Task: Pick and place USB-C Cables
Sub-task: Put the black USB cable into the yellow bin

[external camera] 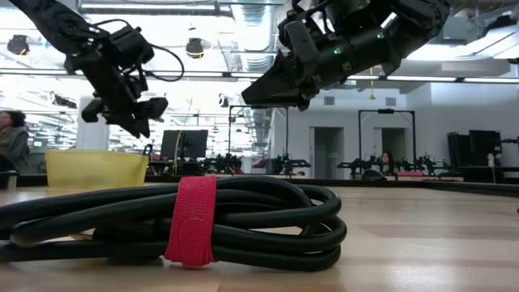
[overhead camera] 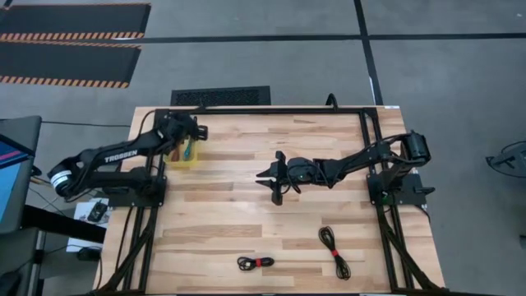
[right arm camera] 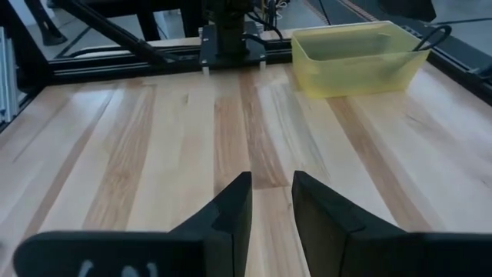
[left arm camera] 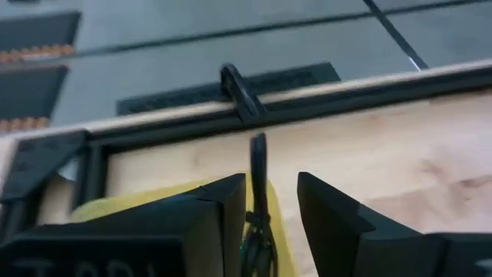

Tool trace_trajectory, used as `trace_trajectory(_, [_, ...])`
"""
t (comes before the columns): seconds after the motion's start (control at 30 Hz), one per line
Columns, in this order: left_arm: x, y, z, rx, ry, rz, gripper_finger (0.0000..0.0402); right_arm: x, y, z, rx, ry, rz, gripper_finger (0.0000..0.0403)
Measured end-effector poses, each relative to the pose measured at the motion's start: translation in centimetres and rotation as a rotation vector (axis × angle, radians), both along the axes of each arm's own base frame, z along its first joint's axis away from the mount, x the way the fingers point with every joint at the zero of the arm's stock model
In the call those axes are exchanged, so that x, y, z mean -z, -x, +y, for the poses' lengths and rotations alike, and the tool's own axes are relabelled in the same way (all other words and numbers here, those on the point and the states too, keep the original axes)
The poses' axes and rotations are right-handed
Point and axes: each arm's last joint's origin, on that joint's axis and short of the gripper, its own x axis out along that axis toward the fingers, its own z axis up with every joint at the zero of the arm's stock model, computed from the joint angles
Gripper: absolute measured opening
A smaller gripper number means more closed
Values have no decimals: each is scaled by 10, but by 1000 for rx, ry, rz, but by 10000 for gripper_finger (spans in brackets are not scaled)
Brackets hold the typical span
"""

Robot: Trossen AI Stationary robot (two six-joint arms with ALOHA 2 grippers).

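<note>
Two black USB-C cables with red ties lie on the near part of the table, one (overhead camera: pixel 256 262) left of the other (overhead camera: pixel 334 251). One of them fills the low view's foreground (external camera: pixel 195 223). My left gripper (overhead camera: pixel 191 146) (left arm camera: pixel 271 181) hovers open above the yellow bin (overhead camera: pixel 185 158) (left arm camera: pixel 154 196). A thin black cable (left arm camera: pixel 258 165) shows between its fingers, its loop reaching over the bin's rim (right arm camera: pixel 430 35). Something teal-blue (overhead camera: pixel 190 151) lies in the bin. My right gripper (overhead camera: pixel 263 177) (right arm camera: pixel 270 178) hangs above mid-table, slightly open and empty. The maroon-red cable seems to be in the bin too. My left gripper stands with a finger on either side of the black cable (left arm camera: pixel 258 223) over the bin, pointing down at a slant. The cable's lower part shows between the fingers, and they do not grip it.
A black frame rail (overhead camera: pixel 263 110) runs along the table's far edge, with side rails down the left and right. Bare wood lies between the bin and the two near cables. People and equipment show in the room behind, off the table.
</note>
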Motion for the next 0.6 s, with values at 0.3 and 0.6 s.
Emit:
trace_trajectory(0.3, [11,5,19,-2,55,3,73,0,0,0,3,-9,0,118])
trace_trajectory(0.6, [7,10,28,26,37,-52,72,0,0,0,3,-10,1,118])
